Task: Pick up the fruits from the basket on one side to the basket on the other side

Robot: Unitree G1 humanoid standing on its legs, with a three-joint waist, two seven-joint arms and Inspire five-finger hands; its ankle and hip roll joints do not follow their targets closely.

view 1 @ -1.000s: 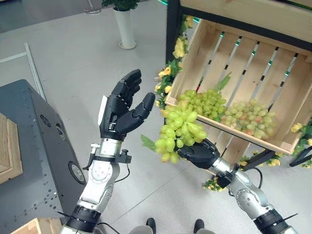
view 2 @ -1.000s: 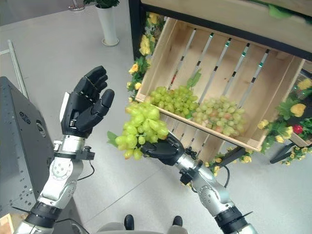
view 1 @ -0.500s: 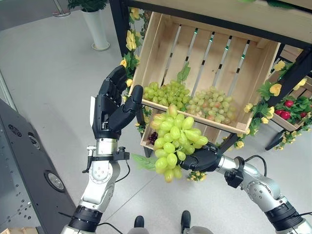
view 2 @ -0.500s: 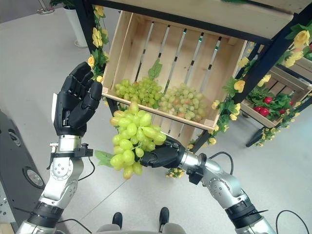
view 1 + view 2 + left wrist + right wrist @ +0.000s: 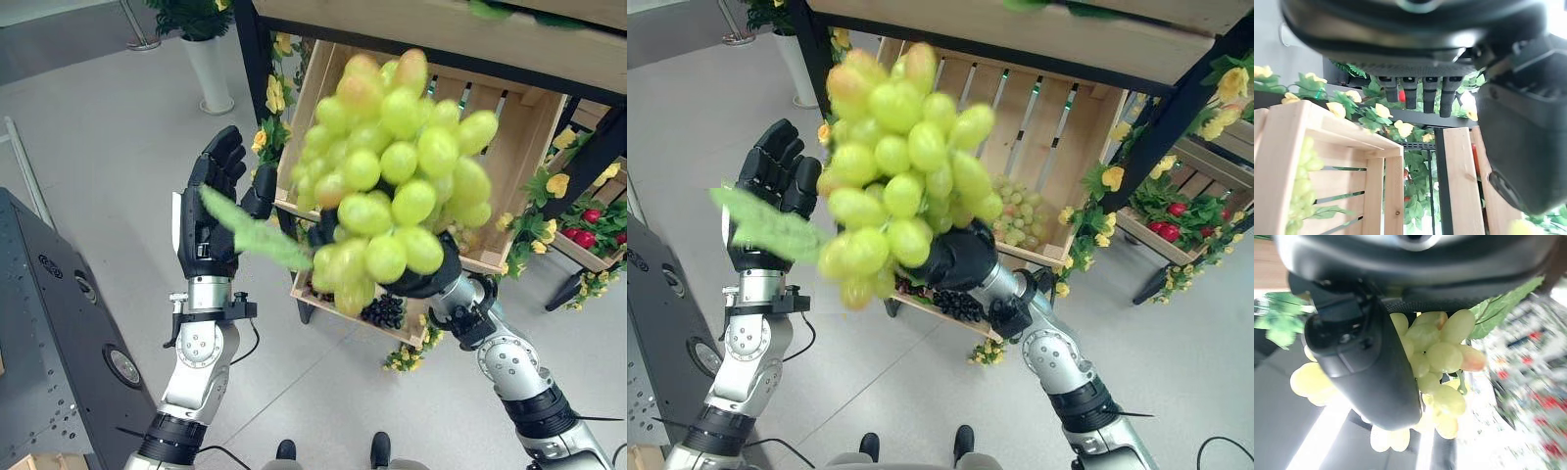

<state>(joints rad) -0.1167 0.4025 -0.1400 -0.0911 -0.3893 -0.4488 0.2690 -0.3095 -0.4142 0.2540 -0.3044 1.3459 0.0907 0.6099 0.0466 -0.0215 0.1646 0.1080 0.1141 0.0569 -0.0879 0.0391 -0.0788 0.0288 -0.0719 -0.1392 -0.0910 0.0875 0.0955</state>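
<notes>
The right hand (image 5: 960,259) holds the green grape bunch (image 5: 896,162) from below, fingers curled around it, clear of the wooden crate (image 5: 509,147) behind. The left hand (image 5: 211,211) stays beside it, fingers relaxed and empty. I think carrying slowly and level keeps grapes from dropping.

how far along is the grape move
Partly done. The right hand holds a green grape bunch lifted clear of the slatted wooden crate. The open left hand is raised beside it. Left: setting this bunch in that crate; more grape bunches lie in the crate.
</notes>
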